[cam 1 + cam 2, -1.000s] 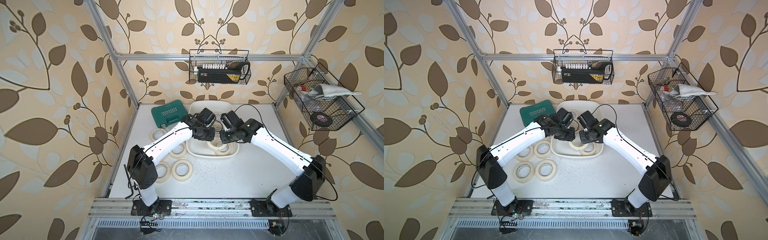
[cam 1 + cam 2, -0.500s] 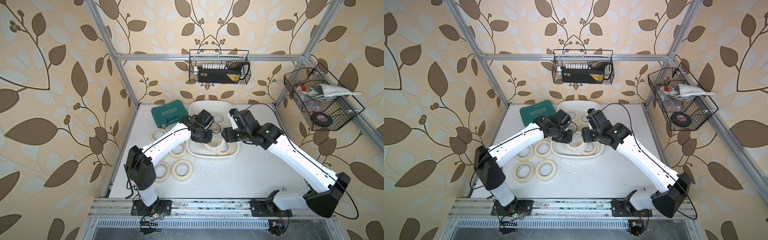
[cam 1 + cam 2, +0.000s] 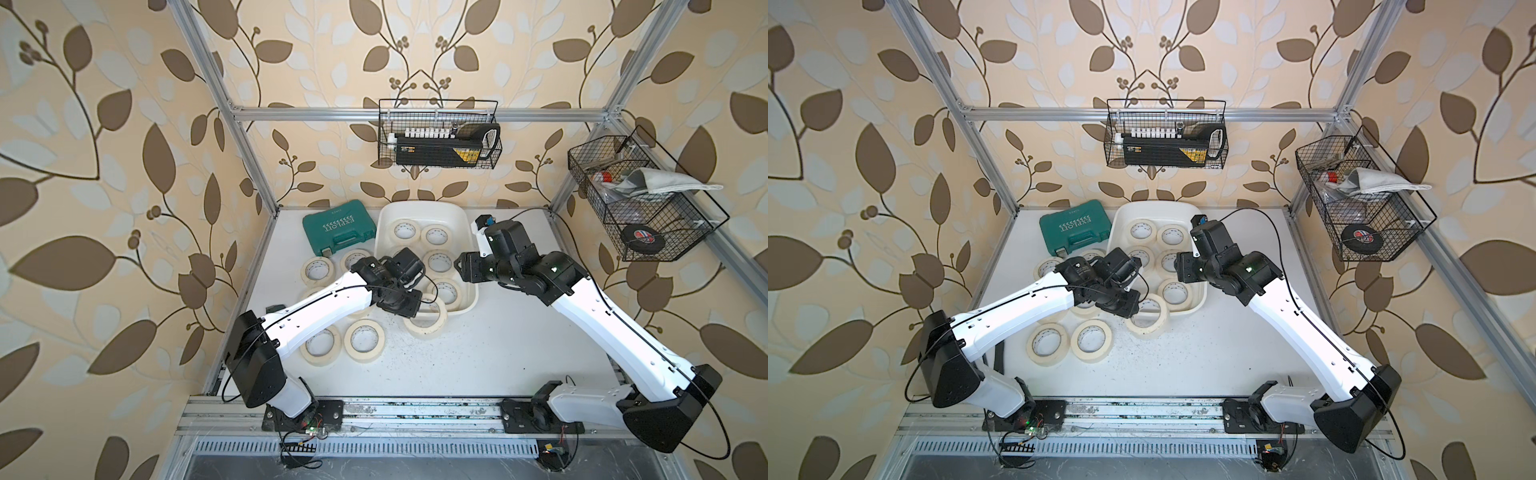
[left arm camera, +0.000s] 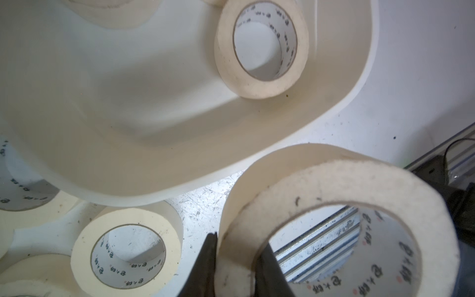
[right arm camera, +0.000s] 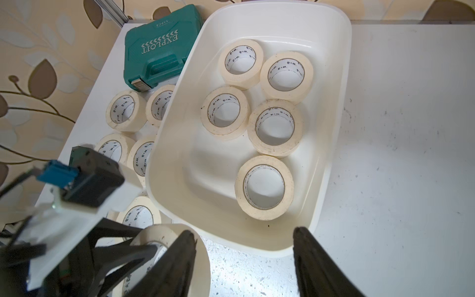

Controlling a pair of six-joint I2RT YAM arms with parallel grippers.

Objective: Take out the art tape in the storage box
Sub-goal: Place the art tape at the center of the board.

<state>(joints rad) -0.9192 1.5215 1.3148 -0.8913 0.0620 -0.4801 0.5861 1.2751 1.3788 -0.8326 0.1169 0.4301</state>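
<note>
Cream roll [image 4: 334,185], probably light and stiff, is pinched across its wall by the left tool [image 4: 236,257]; right tool [image 5: 244,232] spread, empty.

Twelve art tape rolls [image 5: 264,160] — one storage box [image 5: 185,167], one case [image 5: 159,51], two baskets [image 3: 386,137] [image 3: 665,245].

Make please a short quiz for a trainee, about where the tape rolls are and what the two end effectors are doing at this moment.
1. Count: how many art tape rolls lie inside the storage box in the right wrist view?
2. True or false: the right end effector is shut on a tape roll.
3. Choose: the held roll in the left end effector is A) inside the box, B) outside the box, near its front end, C) on top of the teal case.
Key: 1. five; 2. false, it is open and empty; 3. B.
</note>
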